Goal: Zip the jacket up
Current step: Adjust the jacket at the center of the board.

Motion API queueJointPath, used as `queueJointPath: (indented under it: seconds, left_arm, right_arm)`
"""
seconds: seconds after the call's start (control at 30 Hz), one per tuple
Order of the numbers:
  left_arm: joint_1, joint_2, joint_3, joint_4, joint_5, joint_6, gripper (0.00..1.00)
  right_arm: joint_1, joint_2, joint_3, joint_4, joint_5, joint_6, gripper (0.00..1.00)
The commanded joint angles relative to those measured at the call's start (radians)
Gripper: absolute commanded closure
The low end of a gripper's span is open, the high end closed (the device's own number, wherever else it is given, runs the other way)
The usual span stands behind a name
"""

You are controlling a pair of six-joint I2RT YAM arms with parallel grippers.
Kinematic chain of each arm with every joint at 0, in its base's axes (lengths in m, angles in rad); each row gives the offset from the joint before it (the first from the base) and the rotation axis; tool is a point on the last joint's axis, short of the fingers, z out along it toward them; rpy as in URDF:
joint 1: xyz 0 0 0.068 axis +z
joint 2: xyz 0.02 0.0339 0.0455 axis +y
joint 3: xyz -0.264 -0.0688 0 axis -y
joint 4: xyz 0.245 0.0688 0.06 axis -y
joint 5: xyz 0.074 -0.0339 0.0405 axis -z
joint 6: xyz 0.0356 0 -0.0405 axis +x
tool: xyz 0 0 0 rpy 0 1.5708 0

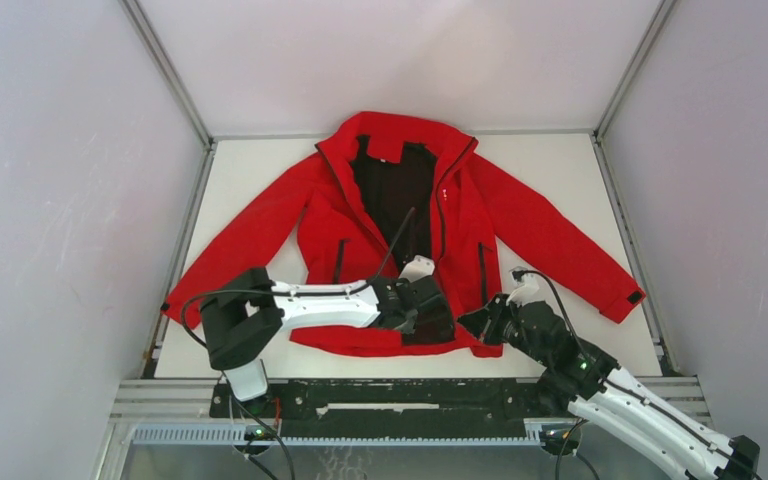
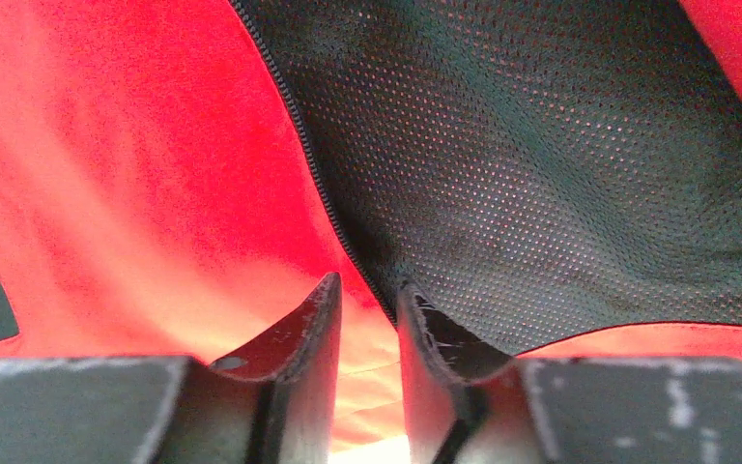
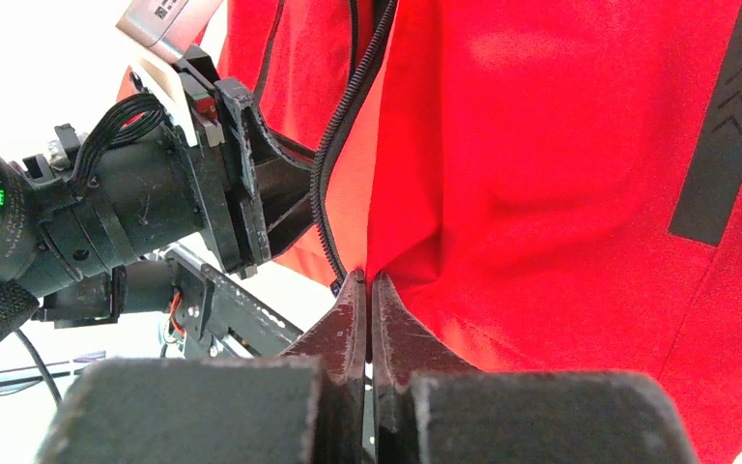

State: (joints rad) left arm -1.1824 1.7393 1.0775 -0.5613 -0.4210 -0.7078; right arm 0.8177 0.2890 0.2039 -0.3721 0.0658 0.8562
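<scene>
Jacket lies flat on the table, front open and lining showing. Right gripper is clamped on the near hem beside the zipper's bottom end, seemingly to hold it taut, while left gripper straddles the zipper teeth with its fingers narrowly parted (probably seeking the slider).

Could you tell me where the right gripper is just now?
In the top view the right gripper sits at the near hem of the jacket, right of the left gripper; its wrist view shows it pinching that hem beside the zipper.
</scene>
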Motion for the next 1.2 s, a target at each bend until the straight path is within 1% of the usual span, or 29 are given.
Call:
queueJointPath:
  seconds: [0.0, 0.03, 0.1, 0.2, 0.4, 0.63, 0.73, 0.8, 0.9, 0.97, 1.1, 1.17]
  left_arm:
    - [-0.005, 0.001, 0.055, -0.006, -0.032, 0.014, 0.73]
    - [-0.005, 0.000, 0.055, -0.006, -0.030, 0.015, 0.77]
    - [-0.006, -0.005, 0.053, -0.007, -0.032, 0.016, 0.88]
    - [-0.005, -0.017, 0.050, -0.011, -0.041, 0.016, 0.99]
    - [-0.005, -0.066, 0.033, -0.016, -0.051, 0.016, 1.00]
    - [-0.016, -0.163, -0.036, -0.012, -0.022, 0.011, 1.00]
    - [-0.025, -0.226, -0.078, -0.013, -0.020, -0.001, 1.00]
    - [-0.031, -0.272, -0.107, -0.014, -0.018, -0.013, 1.00]
    - [-0.049, -0.317, -0.141, -0.020, -0.014, -0.030, 1.00]
    - [-0.065, -0.338, -0.154, -0.028, -0.014, -0.041, 1.00]
    - [-0.097, -0.397, -0.182, -0.050, -0.028, -0.065, 1.00]
    - [-0.103, -0.435, -0.209, -0.052, -0.029, -0.078, 1.00]
  right_arm:
    - [-0.009, -0.010, 0.008, 0.009, -0.001, -0.019, 1.00]
    - [-0.009, -0.010, 0.009, 0.009, -0.001, -0.019, 1.00]
    - [-0.011, -0.008, 0.008, 0.009, -0.001, -0.019, 1.00]
    - [-0.010, -0.008, 0.008, 0.012, -0.001, -0.017, 1.00]
    - [-0.011, 0.005, 0.007, 0.036, -0.003, -0.018, 1.00]
    - [0.000, 0.164, 0.033, 0.157, -0.052, -0.054, 1.00]
    - [0.026, 0.261, 0.047, 0.239, -0.088, -0.055, 1.00]
    - [0.055, 0.337, 0.057, 0.305, -0.087, -0.045, 1.00]
    - [0.118, 0.485, 0.074, 0.443, -0.068, -0.028, 1.00]
    - [0.148, 0.585, 0.095, 0.506, -0.066, -0.018, 1.00]
    - [0.163, 0.757, 0.109, 0.657, -0.076, 0.025, 1.00]
    - [0.166, 0.832, 0.127, 0.698, -0.080, 0.034, 1.00]
